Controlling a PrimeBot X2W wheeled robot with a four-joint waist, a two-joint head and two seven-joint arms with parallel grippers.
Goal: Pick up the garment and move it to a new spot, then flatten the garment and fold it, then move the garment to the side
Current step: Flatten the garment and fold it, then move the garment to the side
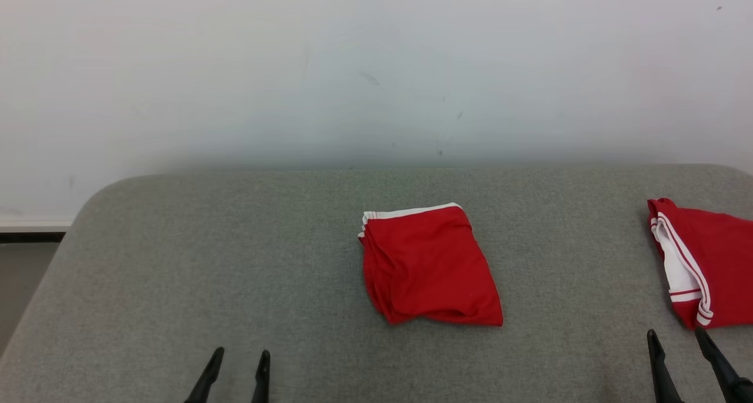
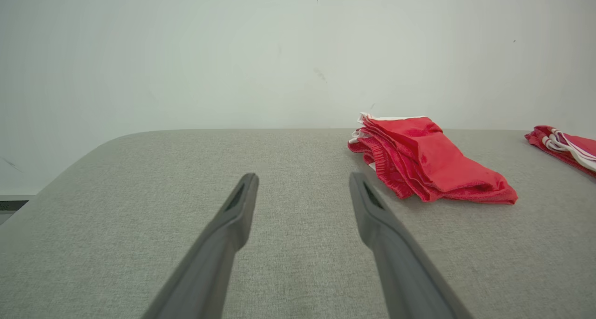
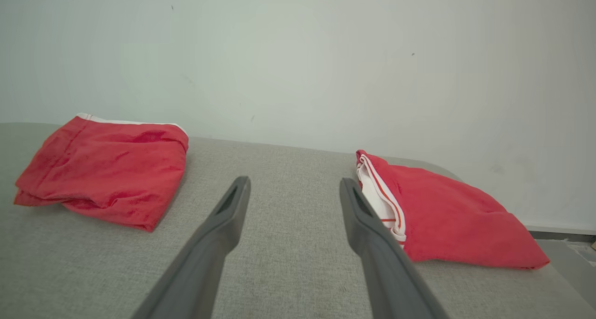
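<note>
A red garment with white trim (image 1: 428, 266) lies folded in a compact bundle at the middle of the grey table (image 1: 247, 256); it also appears as the folded bundle (image 2: 428, 160) in the left wrist view and as the bundle (image 3: 107, 167) in the right wrist view. My left gripper (image 1: 241, 356) is open near the table's front left, well apart from the garment, fingers (image 2: 242, 202) spread and empty. My right gripper (image 1: 675, 335) is open at the front right, just short of a second red garment, nothing between its fingers (image 3: 233, 207).
A second red and white garment (image 1: 703, 262) lies at the table's right edge, partly cut off; in the right wrist view this garment (image 3: 447, 216) sits beside my right finger. A pale wall (image 1: 376, 67) stands behind the table. The table's rounded left corner (image 1: 100, 197) drops to the floor.
</note>
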